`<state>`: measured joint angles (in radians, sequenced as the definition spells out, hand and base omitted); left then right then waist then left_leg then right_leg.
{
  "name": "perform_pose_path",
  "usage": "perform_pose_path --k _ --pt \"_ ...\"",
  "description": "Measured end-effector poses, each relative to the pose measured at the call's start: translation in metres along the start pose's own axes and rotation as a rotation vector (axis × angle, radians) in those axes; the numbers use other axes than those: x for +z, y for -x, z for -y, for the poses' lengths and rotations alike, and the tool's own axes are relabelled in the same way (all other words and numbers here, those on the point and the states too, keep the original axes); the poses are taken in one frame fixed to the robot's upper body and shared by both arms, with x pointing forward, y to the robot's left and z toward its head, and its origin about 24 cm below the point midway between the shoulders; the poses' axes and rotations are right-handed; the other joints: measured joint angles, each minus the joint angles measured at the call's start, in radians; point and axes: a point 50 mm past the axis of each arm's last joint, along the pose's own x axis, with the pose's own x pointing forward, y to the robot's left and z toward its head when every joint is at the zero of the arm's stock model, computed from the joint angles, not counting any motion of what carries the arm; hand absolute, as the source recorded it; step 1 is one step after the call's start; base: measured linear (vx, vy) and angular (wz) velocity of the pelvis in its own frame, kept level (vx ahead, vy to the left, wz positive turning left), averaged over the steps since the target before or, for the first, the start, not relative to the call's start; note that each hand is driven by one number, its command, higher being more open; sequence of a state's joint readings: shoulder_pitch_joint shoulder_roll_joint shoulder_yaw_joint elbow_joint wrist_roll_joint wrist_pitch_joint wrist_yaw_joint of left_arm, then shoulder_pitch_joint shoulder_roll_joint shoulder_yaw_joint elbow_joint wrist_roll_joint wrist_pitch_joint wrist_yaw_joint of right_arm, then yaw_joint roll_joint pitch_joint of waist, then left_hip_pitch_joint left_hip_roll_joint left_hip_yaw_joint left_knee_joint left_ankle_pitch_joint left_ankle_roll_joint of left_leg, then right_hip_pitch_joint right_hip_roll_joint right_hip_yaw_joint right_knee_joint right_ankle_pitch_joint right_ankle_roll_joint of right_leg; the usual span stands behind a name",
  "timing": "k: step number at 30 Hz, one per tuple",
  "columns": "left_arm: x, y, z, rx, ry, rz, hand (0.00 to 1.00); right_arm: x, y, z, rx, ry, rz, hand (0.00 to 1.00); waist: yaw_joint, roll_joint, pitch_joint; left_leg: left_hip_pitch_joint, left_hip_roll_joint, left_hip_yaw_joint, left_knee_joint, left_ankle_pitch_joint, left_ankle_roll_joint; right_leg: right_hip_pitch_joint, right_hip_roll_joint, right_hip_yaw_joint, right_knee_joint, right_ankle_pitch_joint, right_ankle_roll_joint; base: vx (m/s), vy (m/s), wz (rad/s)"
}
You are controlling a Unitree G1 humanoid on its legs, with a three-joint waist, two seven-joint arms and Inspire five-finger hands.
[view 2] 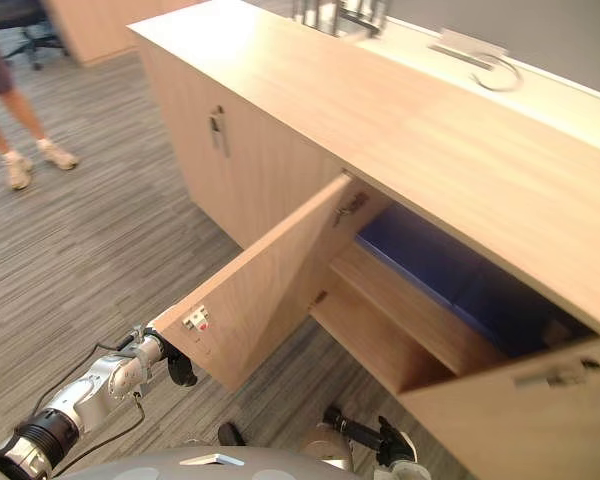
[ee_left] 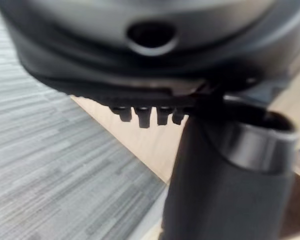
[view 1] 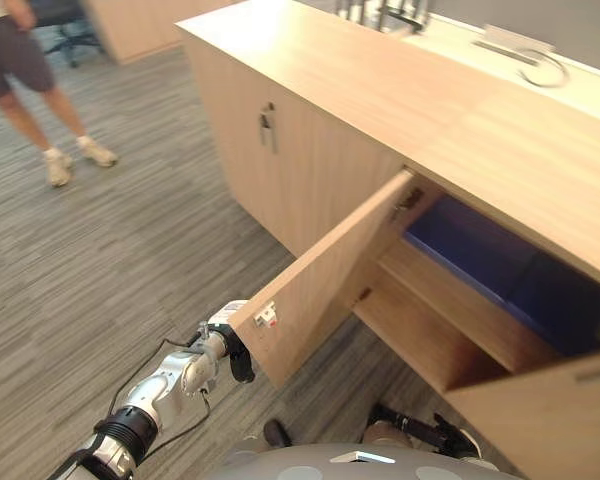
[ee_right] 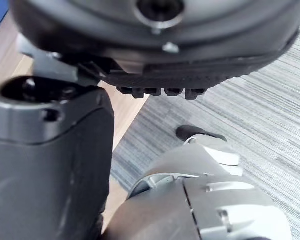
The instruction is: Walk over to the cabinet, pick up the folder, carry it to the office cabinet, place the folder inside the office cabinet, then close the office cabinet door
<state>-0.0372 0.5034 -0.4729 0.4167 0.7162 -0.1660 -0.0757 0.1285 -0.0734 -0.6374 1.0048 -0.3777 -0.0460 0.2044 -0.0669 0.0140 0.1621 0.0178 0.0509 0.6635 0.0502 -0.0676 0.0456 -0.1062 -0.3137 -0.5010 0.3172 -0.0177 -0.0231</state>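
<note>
Office cabinet (view 1: pixel 400 110) ran diagonally across the head views; its near end was cut off by the frame. L door (view 1: pixel 330 280) stood swung wide open toward the robot, w/ a small white-and-red tag (view 1: pixel 267 315) on its inner face near the free edge. R door (view 1: pixel 550 420) was also open, mostly cut off at the lower right corner.

Blue folder (view 1: pixel 470 255) lay inside on the upper shelf (view 1: pixel 460 310), toward the back. Its far part was hidden under the cabinet top and behind the R door, so its full outline couldn't be made out. Lower compartment was only partly visible.

Left hand (view 1: pixel 238 355) sat at the free edge of the L door, down low, partly behind the panel. Its fingers were spread, not gripping the edge; in its wrist cam the door wood showed just past the hand.

Right hand (view 2: pixel 390 445) hung low near the bottom edge, apart from the cabinet, over grey carpet (view 1: pixel 100 260). Its fingers were spread too.

Further along, a closed door pair (view 1: pixel 240 130) w/ metal handles. A person (view 1: pixel 30 90) stood on the carpet at far left, upper body cut off, w/ an office chair (view 1: pixel 68 30) behind.
</note>
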Motion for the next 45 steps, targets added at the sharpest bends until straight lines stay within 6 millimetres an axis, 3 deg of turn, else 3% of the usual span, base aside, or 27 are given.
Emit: perform_pose_path --k 4,7,9,12,16,18,23,26,28,30,33,34,38,42,45 --pt "0.008 0.002 0.011 -0.003 0.083 0.004 1.0 -0.002 0.0 0.0 -0.001 0.003 -0.003 1.0 0.008 0.003 0.004 -0.025 0.031 0.032 0.004 -0.004 -0.016 0.023 0.002 0.012 0.122 -0.055 0.016 -0.04 0.035 -0.56" --pt "0.02 0.001 0.02 0.009 0.163 0.016 1.0 -0.001 -0.001 -0.007 0.0 0.061 -0.01 1.0 0.013 -0.032 -0.006 -0.073 0.002 0.037 -0.002 0.01 -0.037 0.063 0.018 0.063 -0.008 -0.091 0.093 -0.04 -0.078 -0.19" --pt "0.027 0.0 0.033 -0.006 0.219 0.008 1.0 0.0 -0.002 -0.011 0.015 0.123 -0.021 1.0 0.017 -0.05 -0.004 -0.085 -0.022 0.028 -0.002 0.027 -0.052 0.111 0.03 0.071 -0.156 -0.113 0.167 -0.04 -0.143 -0.35" --pt "0.037 0.0 0.046 -0.025 0.277 0.003 1.0 -0.002 -0.002 -0.013 0.021 0.164 -0.027 1.0 0.015 -0.046 -0.02 -0.085 -0.002 0.002 0.0 0.058 -0.027 0.133 0.076 0.093 -0.222 -0.09 0.153 0.01 -0.098 -0.24" --pt "0.04 -0.002 0.044 -0.01 0.29 0.012 1.0 -0.004 -0.002 -0.025 0.047 0.198 -0.034 1.0 0.013 -0.079 -0.035 -0.099 0.017 -0.028 0.007 0.074 -0.03 0.144 0.115 0.092 -0.266 -0.07 0.139 0.04 -0.068 -0.06" --pt "0.041 -0.004 0.043 -0.01 0.305 0.014 1.0 -0.005 -0.002 -0.028 0.04 0.205 -0.035 1.0 0.009 -0.083 -0.037 -0.102 0.031 -0.043 0.019 0.074 -0.03 0.147 0.126 0.094 -0.271 -0.068 0.131 0.06 -0.069 -0.03" --pt "0.039 -0.015 0.021 0.068 0.29 0.017 1.0 -0.004 -0.002 -0.026 0.032 0.216 -0.034 1.0 0.007 -0.063 -0.033 -0.101 0.075 -0.077 0.081 0.056 -0.056 0.179 0.155 0.094 -0.272 -0.08 0.108 0.01 -0.069 0.0" --pt "0.039 -0.018 0.013 0.097 0.282 0.02 1.0 -0.002 -0.002 -0.02 0.025 0.236 -0.029 1.0 0.008 -0.04 -0.021 -0.138 0.146 -0.099 0.23 -0.01 -0.073 0.19 0.18 0.115 -0.268 -0.088 0.096 -0.04 -0.064 -0.19" --pt "0.044 -0.02 0.014 0.103 0.306 0.021 1.0 -0.001 -0.002 -0.014 0.012 0.244 -0.029 1.0 0.007 -0.025 -0.015 -0.16 0.154 -0.206 0.29 -0.021 -0.072 0.19 0.19 0.143 -0.264 -0.088 0.095 -0.04 -0.032 -0.42" --pt "0.054 -0.023 0.016 0.105 0.337 0.042 1.0 0.0 -0.002 -0.003 -0.017 0.23 -0.029 1.0 0.006 0.005 -0.013 -0.162 0.134 -0.383 0.291 -0.043 -0.103 0.168 0.195 0.195 -0.248 -0.087 0.096 -0.02 0.047 -0.6" --pt "0.058 -0.024 0.015 0.112 0.346 0.05 1.0 0.001 -0.001 0.004 -0.009 0.209 -0.031 1.0 0.006 0.021 -0.017 -0.16 0.101 -0.549 0.275 -0.05 -0.113 0.134 0.191 0.272 -0.25 -0.067 0.103 -0.01 0.087 -0.68" --pt "0.057 -0.024 0.014 0.112 0.346 0.049 1.0 0.002 -0.001 0.004 -0.004 0.21 -0.03 1.0 0.006 0.022 -0.017 -0.155 0.1 -0.563 0.268 -0.053 -0.119 0.131 0.192 0.286 -0.251 -0.062 0.104 0.01 0.098 -0.66" --pt "0.055 -0.026 0.018 0.087 0.346 0.038 1.0 0.008 -0.001 0.005 0.04 0.27 -0.004 1.0 -0.003 0.027 -0.022 -0.088 0.101 -0.545 0.183 -0.082 -0.16 0.105 0.195 0.354 -0.252 -0.045 0.117 -0.04 0.083 -0.51" --pt "0.048 -0.026 0.024 0.044 0.333 0.01 1.0 0.014 -0.002 0.0 0.084 0.309 0.029 1.0 -0.041 0.006 -0.024 -0.078 0.097 -0.494 0.166 -0.087 -0.162 0.073 0.193 0.418 -0.266 -0.023 0.12 -0.03 0.046 -0.42" --pt "0.051 -0.031 0.022 0.029 0.316 0.024 1.0 0.015 -0.002 0.002 0.08 0.311 0.03 1.0 -0.051 0.007 -0.024 -0.064 0.096 -0.471 0.154 -0.087 -0.162 0.064 0.195 0.444 -0.269 -0.019 0.121 0.01 0.018 -0.29"
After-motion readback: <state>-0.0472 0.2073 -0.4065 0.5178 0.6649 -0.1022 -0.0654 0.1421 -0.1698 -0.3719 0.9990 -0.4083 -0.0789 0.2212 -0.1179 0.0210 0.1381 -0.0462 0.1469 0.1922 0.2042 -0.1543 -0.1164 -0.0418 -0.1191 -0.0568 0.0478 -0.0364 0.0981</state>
